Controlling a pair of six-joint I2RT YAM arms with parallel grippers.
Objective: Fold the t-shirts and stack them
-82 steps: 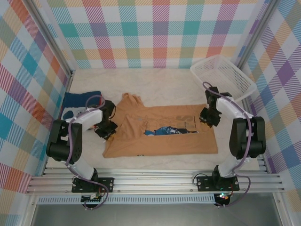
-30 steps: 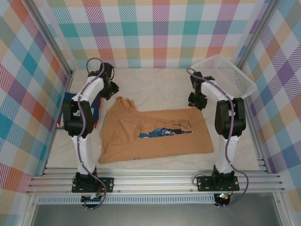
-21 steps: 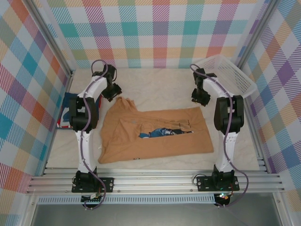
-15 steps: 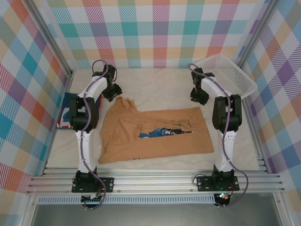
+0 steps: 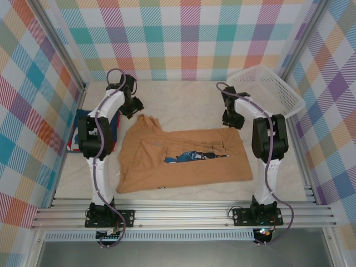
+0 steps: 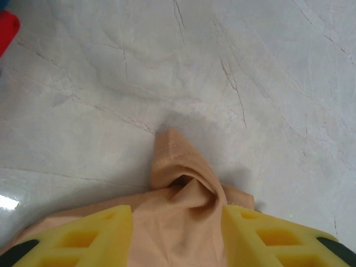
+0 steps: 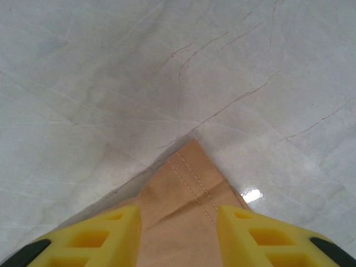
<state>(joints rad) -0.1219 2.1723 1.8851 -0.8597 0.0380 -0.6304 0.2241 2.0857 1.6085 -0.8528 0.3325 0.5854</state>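
A tan-orange t-shirt (image 5: pixel 183 158) lies partly folded mid-table, its blue-and-white print (image 5: pixel 192 156) peeking through a gap. My left gripper (image 5: pixel 135 106) is at its far left corner. In the left wrist view the jaws (image 6: pixel 177 222) stand open around a bunched peak of tan cloth (image 6: pixel 181 186). My right gripper (image 5: pixel 231 119) is at the far right corner. There its yellow fingers (image 7: pixel 179 222) stand open either side of the flat stitched hem corner (image 7: pixel 192 172). A navy t-shirt (image 5: pixel 83 123) lies at the left wall, partly behind the left arm.
A white mesh basket (image 5: pixel 267 89) sits in the far right corner. Something red (image 5: pixel 72 146) lies by the navy shirt. Checked walls close in the left, back and right sides. Bare marble tabletop (image 5: pixel 183 103) stretches beyond the shirt.
Both arms have reached out from the shirt's sides to its far corners, and the shirt has shifted a little. Over the last second the grippers moved a little and the shirt stayed still.
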